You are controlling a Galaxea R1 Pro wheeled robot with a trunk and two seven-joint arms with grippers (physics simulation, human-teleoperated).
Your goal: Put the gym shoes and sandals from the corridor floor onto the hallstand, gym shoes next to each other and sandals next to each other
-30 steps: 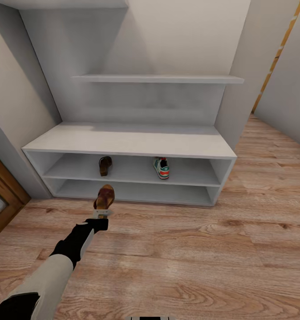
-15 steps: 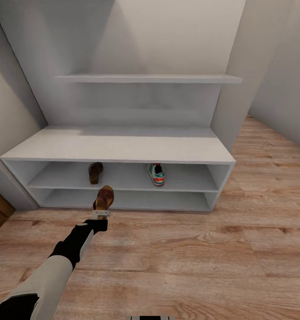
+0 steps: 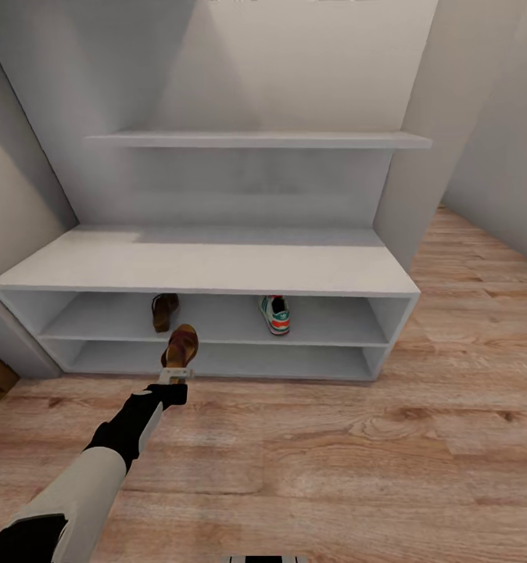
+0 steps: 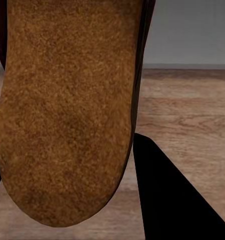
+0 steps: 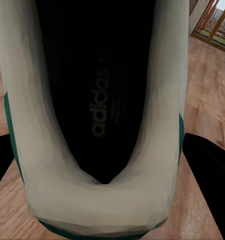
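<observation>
left gripper (image 3: 178, 376) is pinched on a sandal (image 3: 181, 346) at its heel end, toe pointing toward the hallstand (image 3: 209, 270), held out in front of the open shelves and above the corridor floor (image 3: 357, 453). left wrist view agrees: the carried sandal's tan sole (image 4: 67, 110) sits close against the camera, dark finger edges either side, so the hold looks firm.

on the hallstand's upper open shelf: the other sandal (image 3: 164, 310) toward its left part, one gym shoe (image 3: 276, 314) right of centre, well apart from each other. that gap reads as deliberate, room beside each for its mate.

right gripper (image 5: 100, 220): right wrist view shows the second gym shoe (image 5: 97, 100) seen from above, dark insole, cream collar, green trim, between the dark fingers, so i judge it clamped on that shoe, over floor.

relative to the hallstand, the carried sandal is just in front of the shelf openings, roughly in line with the shelved sandal and slightly to its right. looks staged to go in beside it.
</observation>
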